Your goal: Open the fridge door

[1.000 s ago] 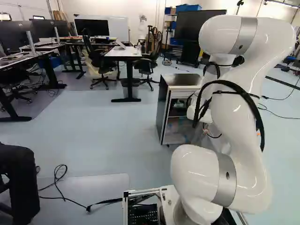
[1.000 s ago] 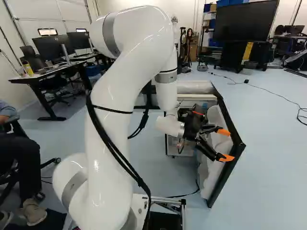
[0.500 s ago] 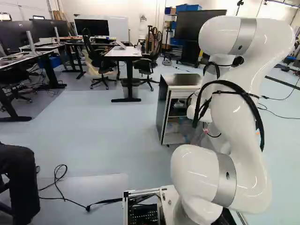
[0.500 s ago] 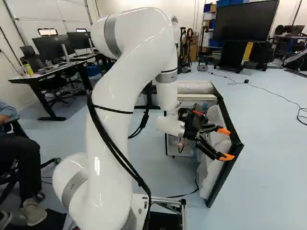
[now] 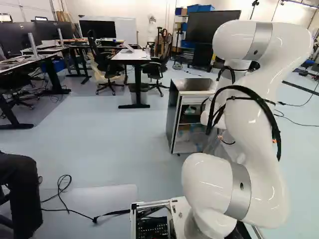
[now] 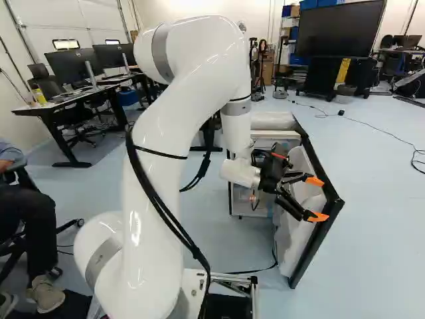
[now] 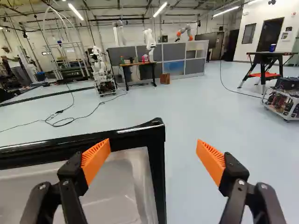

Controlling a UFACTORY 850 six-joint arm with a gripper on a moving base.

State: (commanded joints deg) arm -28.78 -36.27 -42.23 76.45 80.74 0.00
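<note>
So from my seat at the remote end, counting 12 as straight ahead of the base, the fridge (image 5: pixel 173 114) stands at about 12 and its door (image 6: pixel 304 229) sits around 1, already swung wide. The door stands upright, and in the right base view its top edge slants from the fridge toward 5 o'clock, with the inner face turned roughly to 9. The rim (image 7: pixel 157 158) is glossy black with a softly rounded corner, framing a smooth, molded whitish liner (image 7: pixel 119 196). The fridge itself is a boxy thing with a flat metallic-looking top and dark side. My gripper (image 6: pixel 317 199) points to about 4 in that same view, fingers spread wide and pinching nothing. On the wrist cam the door's corner shows between the ridged orange pads (image 7: pixel 96 159), but I can't tell if either one touches it.
</note>
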